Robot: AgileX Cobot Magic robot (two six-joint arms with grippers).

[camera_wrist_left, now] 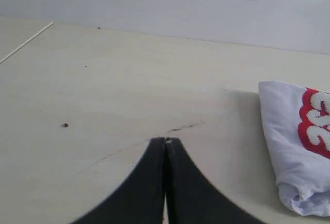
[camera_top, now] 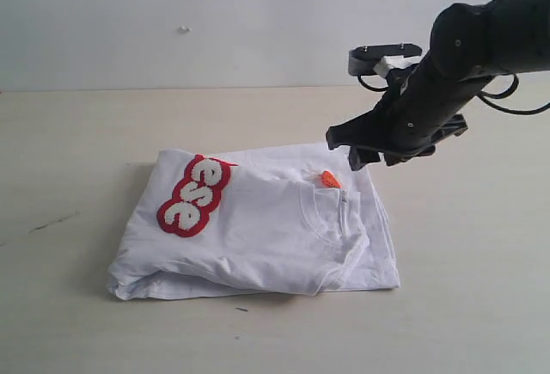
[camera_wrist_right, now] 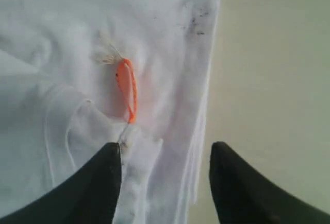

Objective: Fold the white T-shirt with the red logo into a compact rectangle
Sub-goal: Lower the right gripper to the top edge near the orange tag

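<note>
The white T-shirt lies folded in a thick, roughly rectangular stack on the table. The red logo faces up at its far left corner, showing only the letters "ese". The ribbed collar and an orange neck tag sit at the stack's right. My right gripper hovers open just above the shirt's far right edge. In the right wrist view its fingertips straddle the layered edge of the shirt, close to the tag, gripping nothing. My left gripper is shut and empty over bare table, left of the shirt and logo.
The pale wooden table runs back to a white wall. A thin dark crack and a small speck mark the tabletop near the left gripper. The right arm's black body hangs over the back right.
</note>
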